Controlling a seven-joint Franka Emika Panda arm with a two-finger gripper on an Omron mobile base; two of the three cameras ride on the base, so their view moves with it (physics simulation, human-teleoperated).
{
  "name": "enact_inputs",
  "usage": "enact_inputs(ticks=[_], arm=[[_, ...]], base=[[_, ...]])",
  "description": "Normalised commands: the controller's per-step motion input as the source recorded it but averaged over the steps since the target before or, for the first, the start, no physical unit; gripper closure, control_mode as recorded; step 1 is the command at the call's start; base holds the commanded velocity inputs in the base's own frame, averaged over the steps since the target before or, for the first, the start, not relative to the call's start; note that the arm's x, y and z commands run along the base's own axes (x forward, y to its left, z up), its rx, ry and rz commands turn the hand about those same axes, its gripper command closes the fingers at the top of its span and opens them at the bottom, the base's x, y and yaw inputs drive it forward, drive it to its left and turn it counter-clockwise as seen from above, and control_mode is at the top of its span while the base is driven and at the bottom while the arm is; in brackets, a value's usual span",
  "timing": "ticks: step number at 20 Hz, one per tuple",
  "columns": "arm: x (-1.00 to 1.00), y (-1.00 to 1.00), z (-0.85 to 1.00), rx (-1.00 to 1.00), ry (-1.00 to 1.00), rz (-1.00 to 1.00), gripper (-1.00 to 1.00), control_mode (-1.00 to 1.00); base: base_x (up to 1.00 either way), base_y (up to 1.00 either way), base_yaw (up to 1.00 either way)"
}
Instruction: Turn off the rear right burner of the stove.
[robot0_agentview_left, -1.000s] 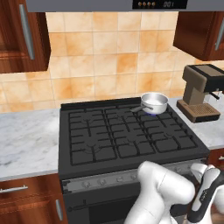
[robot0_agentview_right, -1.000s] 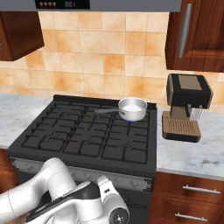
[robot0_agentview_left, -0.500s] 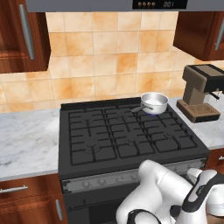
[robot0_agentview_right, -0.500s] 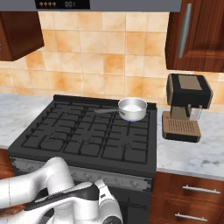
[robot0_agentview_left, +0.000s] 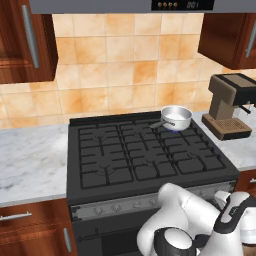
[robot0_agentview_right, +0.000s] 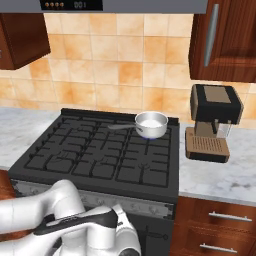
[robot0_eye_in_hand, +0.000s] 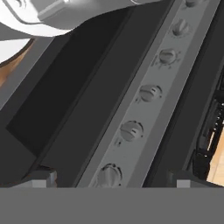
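The stove (robot0_agentview_left: 145, 155) (robot0_agentview_right: 95, 160) is a wide black gas range with cast-iron grates. A small silver saucepan (robot0_agentview_left: 176, 117) (robot0_agentview_right: 151, 123) stands on the rear right burner (robot0_agentview_right: 148, 136), which shows a faint blue glow under the pan. A grey knob strip (robot0_agentview_left: 135, 204) (robot0_agentview_right: 145, 206) runs along the stove's front. In the hand view this strip (robot0_eye_in_hand: 144, 113) crosses slantwise, bearing several round knobs (robot0_eye_in_hand: 132, 130). My gripper (robot0_eye_in_hand: 116, 179) is open wide, close in front of the strip, and the lowest knob (robot0_eye_in_hand: 109, 175) lies between its tips. It holds nothing.
A brown and black coffee machine (robot0_agentview_left: 227, 105) (robot0_agentview_right: 212, 120) stands on the marble counter (robot0_agentview_left: 30, 162) right of the stove. Wooden drawers (robot0_agentview_right: 220, 235) sit below it. The dark oven door (robot0_eye_in_hand: 74, 100) lies beside the knob strip. My white arm (robot0_agentview_left: 185, 225) fills the space before the stove.
The arm has folded lower in front of the stove, elbow swinging left. The jaws have stayed open. The saucepan and coffee machine have not moved.
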Motion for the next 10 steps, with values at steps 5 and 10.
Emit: enact_inputs(ticks=[5, 10], arm=[[0.14, -0.05, 0.04, 0.12, 0.00, 0.00, -1.00, -1.00], [0.04, -0.02, 0.00, 0.16, 0.00, 0.00, -1.00, -1.00]], base=[[0.00, 0.00, 0.00], [0.00, 0.00, 0.00]])
